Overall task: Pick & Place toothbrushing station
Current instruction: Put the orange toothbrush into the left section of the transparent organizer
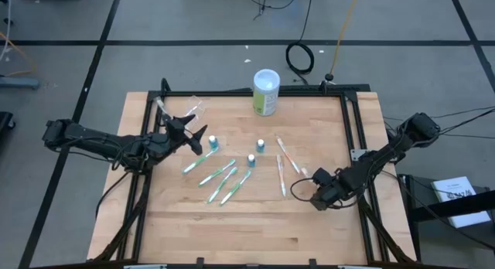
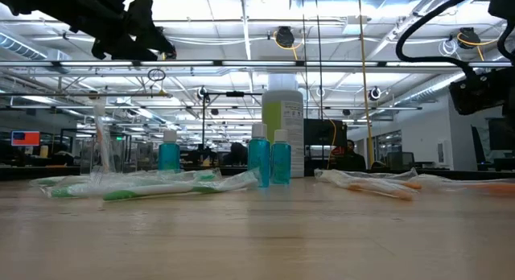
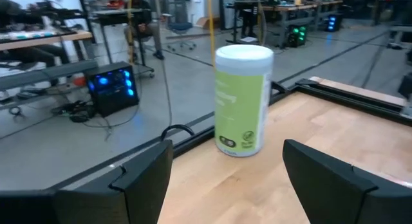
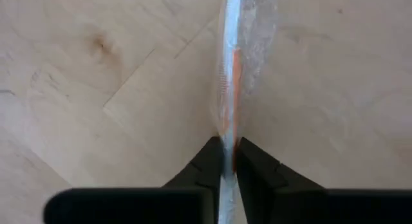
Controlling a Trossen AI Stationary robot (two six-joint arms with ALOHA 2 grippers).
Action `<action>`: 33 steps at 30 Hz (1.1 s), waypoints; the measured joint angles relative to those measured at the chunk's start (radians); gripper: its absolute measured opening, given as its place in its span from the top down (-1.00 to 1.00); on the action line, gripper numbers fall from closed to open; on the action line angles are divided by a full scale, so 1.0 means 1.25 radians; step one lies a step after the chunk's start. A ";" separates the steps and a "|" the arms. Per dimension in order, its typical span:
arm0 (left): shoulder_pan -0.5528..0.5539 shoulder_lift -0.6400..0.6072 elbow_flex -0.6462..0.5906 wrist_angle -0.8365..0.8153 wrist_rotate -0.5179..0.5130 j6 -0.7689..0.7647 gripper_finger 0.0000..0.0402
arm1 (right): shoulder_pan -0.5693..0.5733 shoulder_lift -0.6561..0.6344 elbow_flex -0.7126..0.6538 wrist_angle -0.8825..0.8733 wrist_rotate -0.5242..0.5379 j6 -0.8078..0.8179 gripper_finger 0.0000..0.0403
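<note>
A wooden table point(image 1: 170, 223) holds scattered wrapped toothbrushes and small teal bottles point(image 1: 260, 146) near its middle. The right gripper point(image 4: 229, 161) pinches one orange-and-white wrapped toothbrush point(image 4: 230, 76) lying on the table's right side. The left gripper point(image 1: 203, 132), jaws spread wide, hovers beside a clear cup point(image 1: 192, 108), facing a green-and-white canister point(image 3: 242, 99).

Robotics lab in an open-plan industrial hall — wooden desk point(image 1: 247, 215) on a black metal frame point(image 1: 352, 130), cables point(image 1: 300, 56) across grey floor, ceiling light strips point(image 2: 241, 22), workstations with a glowing computer point(image 3: 111, 89) behind.
</note>
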 joint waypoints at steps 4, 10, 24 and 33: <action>0.000 0.000 0.000 0.012 0.051 0.002 -0.49 | -0.019 -0.054 -0.005 -0.033 0.168 -0.029 0.91; 0.003 0.000 0.000 0.075 0.140 0.009 -0.49 | -0.085 -0.121 -0.002 0.040 0.352 -0.194 0.85; 0.006 0.226 0.000 0.529 0.351 0.219 -0.49 | -0.305 -0.110 -0.001 0.808 0.302 -1.030 0.89; 0.058 0.399 0.046 0.688 0.481 0.162 -0.49 | -0.357 -0.070 -0.001 0.978 0.099 -1.135 0.90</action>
